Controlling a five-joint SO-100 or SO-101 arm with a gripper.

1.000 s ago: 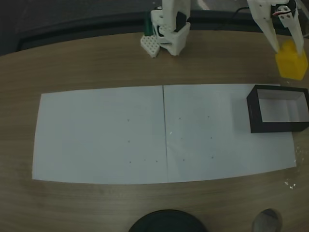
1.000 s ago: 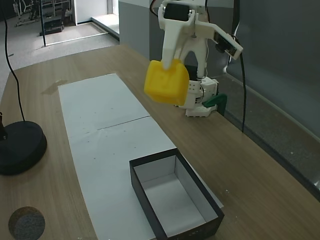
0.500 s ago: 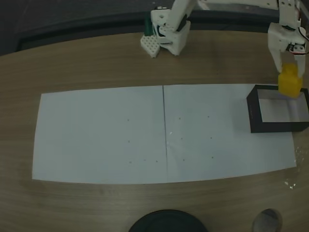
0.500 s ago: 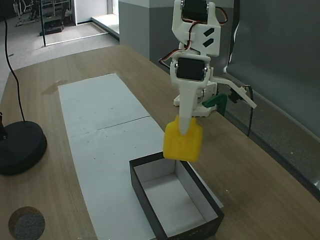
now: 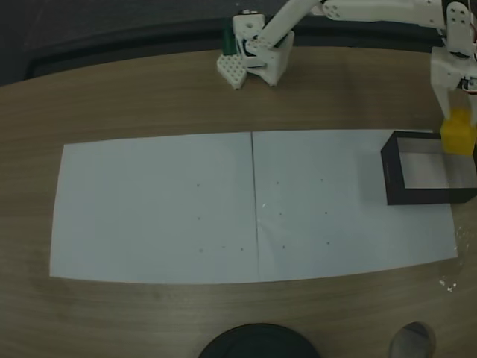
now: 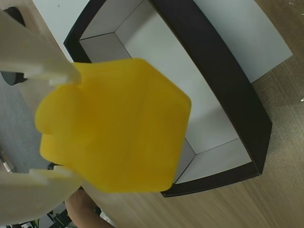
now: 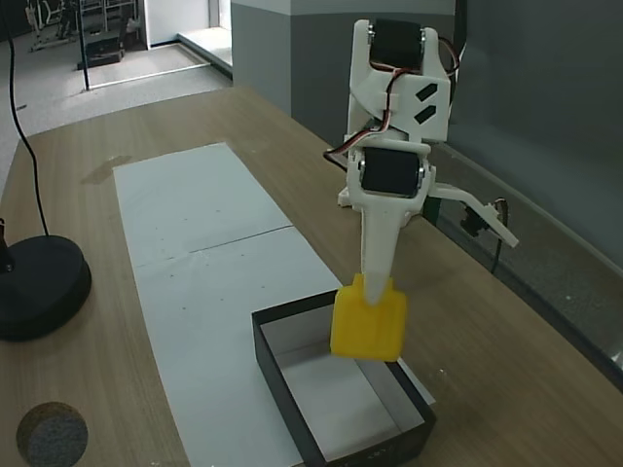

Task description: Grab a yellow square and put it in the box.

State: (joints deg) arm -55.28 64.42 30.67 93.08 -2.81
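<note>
The yellow square (image 5: 457, 134) hangs in the air, pinched between the white fingers of my gripper (image 5: 456, 123), which is shut on it. It hovers just above the far right part of the box (image 5: 395, 173), a black-walled open box with a pale inside. From a fixed view at the side, the yellow square (image 7: 369, 322) is low over the open box (image 7: 289, 420), near its far wall. In the wrist view the yellow square (image 6: 114, 126) is held by my gripper (image 6: 57, 128), with the box (image 6: 223, 90) directly below.
White paper sheets (image 5: 164, 205) cover the middle of the wooden table, and the box stands on their right end. The arm's base (image 5: 253, 52) sits at the far edge. A black round lamp base (image 7: 34, 287) stands near the front.
The arm has swung out and lowered, carrying the yellow square from beside the box to low over its opening.
</note>
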